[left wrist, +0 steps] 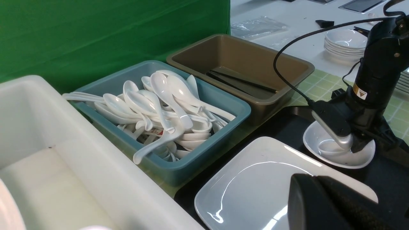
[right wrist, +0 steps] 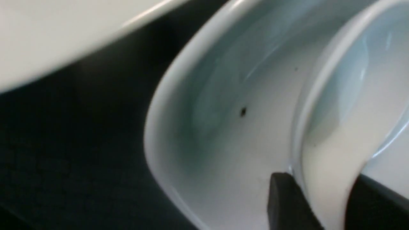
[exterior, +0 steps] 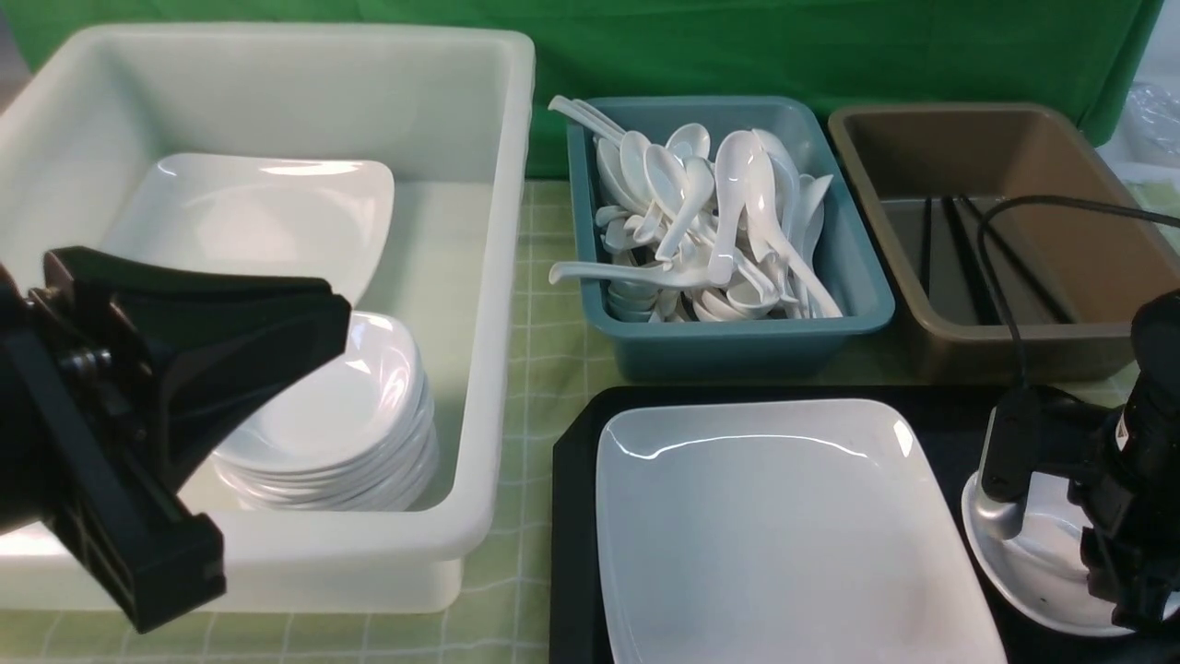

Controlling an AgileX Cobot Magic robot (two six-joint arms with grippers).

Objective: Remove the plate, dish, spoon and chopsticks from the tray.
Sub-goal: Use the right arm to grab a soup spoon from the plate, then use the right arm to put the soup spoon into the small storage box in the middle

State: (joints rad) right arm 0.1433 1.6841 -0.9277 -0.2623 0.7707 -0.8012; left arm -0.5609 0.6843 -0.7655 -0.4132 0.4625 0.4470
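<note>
As the right gripper (right wrist: 322, 191) reaches down into the dish (exterior: 1023, 563) at the tray's (exterior: 576, 516) right edge, its two black fingers (right wrist: 287, 204) stand on either side of the spoon (right wrist: 351, 121), pressed against its flanks in a grip. The white spoon lies inside the small dish, close to the tiny dark speck on the dish's floor. Just beside the dish, to its left, the large square plate (exterior: 784, 526) rests flat on the black tray and fills most of it.

At the robot's left, the left gripper (exterior: 323, 318) hovers over the near part of a white tub (exterior: 498, 277), its fingers drawn together with nothing between them, well apart from the tray. Inside that tub, a stack of small white dishes (exterior: 359, 406) sits near the front, with a large white plate (exterior: 258, 212) behind it.

Behind the tray, a teal tub (exterior: 737, 350) holds a heap of white spoons (exterior: 701, 212), several poking over its rim. To its right, black chopsticks (exterior: 959, 258) lie along the floor of a brown tub (exterior: 1005, 355). A green checked cloth (exterior: 544, 369) covers the table, and a green backdrop (exterior: 737, 46) hangs at the rear.
</note>
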